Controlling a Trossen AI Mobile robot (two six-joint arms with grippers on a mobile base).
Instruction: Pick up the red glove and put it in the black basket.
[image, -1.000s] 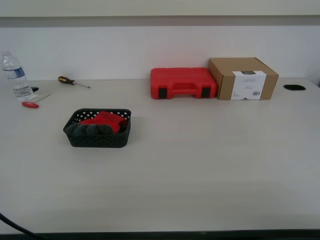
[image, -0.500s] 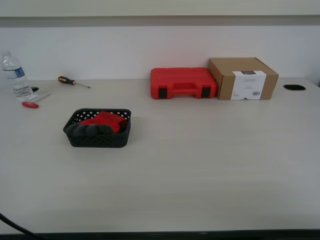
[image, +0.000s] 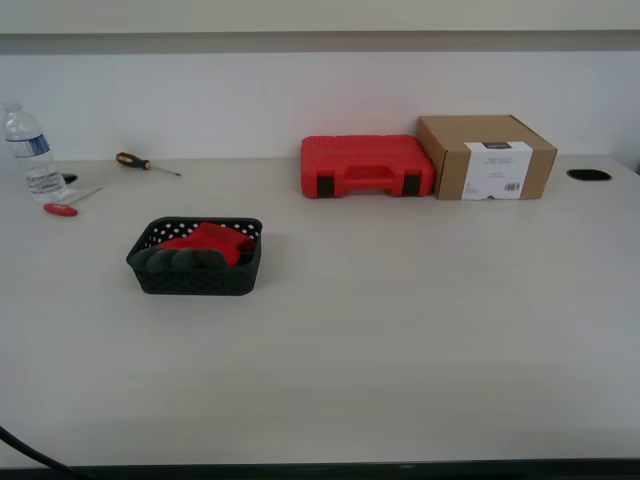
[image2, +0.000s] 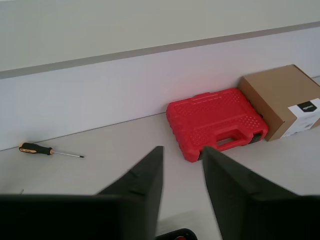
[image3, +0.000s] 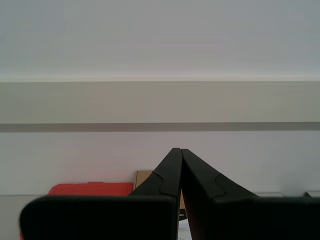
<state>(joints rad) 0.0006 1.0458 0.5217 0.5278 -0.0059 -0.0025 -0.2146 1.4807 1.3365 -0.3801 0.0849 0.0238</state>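
Red glove (image: 208, 244) lies bunched inside the black basket (image: 196, 275) on the table (image: 400, 330), dark fingers draped over the near rim. My first gripper (image2: 182, 152) hangs with jaws parted and empty, aimed toward the red case (image2: 215, 122). My second gripper (image3: 180, 151) looks pressed closed, apparently holding nothing.

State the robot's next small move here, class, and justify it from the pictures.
Probably none beyond keeping both arms back: the red glove already lies inside the black basket. My first gripper is open and empty, my second gripper is shut on nothing, and neither is near the basket.
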